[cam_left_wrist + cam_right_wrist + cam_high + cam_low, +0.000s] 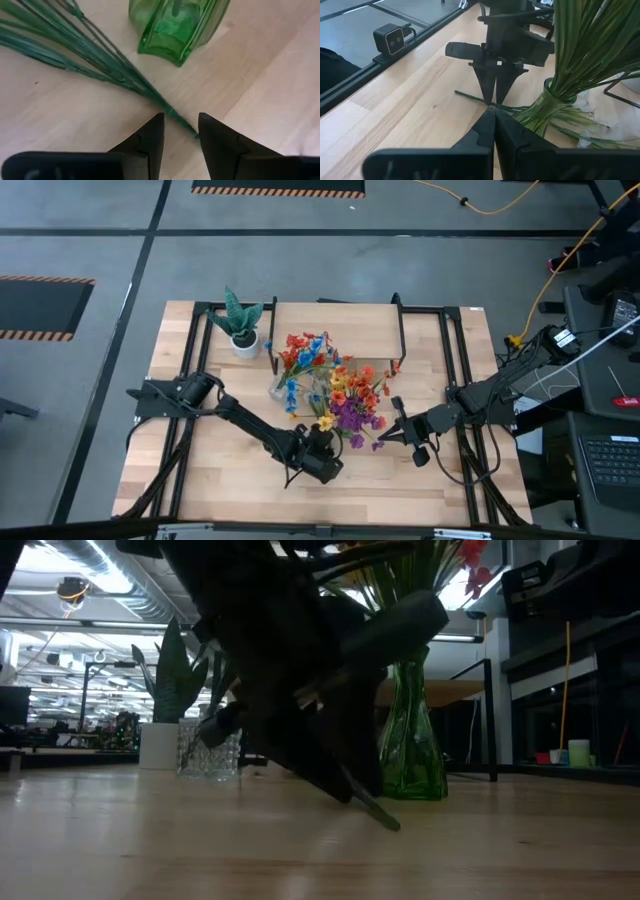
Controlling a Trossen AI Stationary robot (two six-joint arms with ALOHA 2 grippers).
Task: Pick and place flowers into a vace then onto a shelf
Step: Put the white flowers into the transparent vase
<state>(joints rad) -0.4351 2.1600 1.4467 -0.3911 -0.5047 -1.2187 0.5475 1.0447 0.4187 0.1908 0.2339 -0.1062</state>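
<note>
2 vases (322,393), 1 shelf (350,330), 2 claws (322,442)

- Grey floor (110,250) surrounds the table (430,480).
- Striped mat (278,188) beyond the table.
- Ceiling lights (95,580) glow above it.

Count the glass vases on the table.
2: a clear vase near the white pot, and a green vase holding flower stems. The dark arm in front may hide others.
</note>
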